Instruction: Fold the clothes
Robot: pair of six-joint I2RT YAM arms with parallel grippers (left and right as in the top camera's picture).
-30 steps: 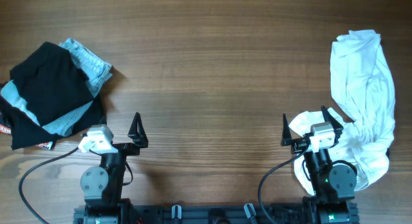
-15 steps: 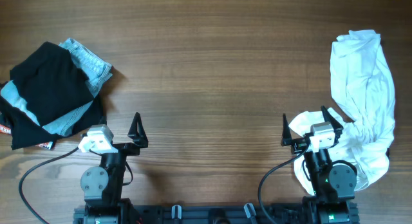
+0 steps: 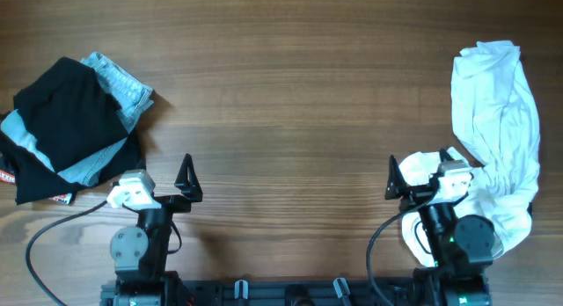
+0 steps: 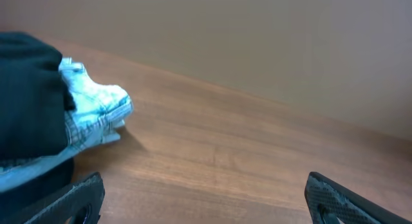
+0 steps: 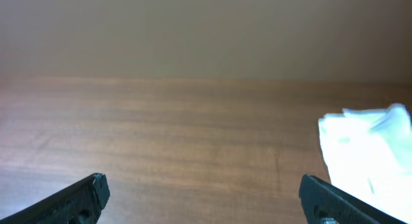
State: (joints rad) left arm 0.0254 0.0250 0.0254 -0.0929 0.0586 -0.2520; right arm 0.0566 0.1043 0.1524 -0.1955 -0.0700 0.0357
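A crumpled white garment (image 3: 497,130) lies along the table's right side, its lower end under my right arm; it also shows in the right wrist view (image 5: 370,143). A pile of black cloth (image 3: 66,130) and light blue denim (image 3: 123,86) sits at the left; it shows in the left wrist view (image 4: 38,114). My left gripper (image 3: 167,178) is open and empty just right of the pile, jaws wide in its wrist view (image 4: 206,198). My right gripper (image 3: 420,172) is open and empty beside the white garment, jaws wide in its wrist view (image 5: 206,195).
The wooden table (image 3: 290,95) spreads between the two piles. The arm bases and cables (image 3: 53,231) sit at the front edge. A plain wall stands behind the table in the wrist views.
The right arm has turned slightly to the right toward the white garment. The left arm and both piles have not moved.
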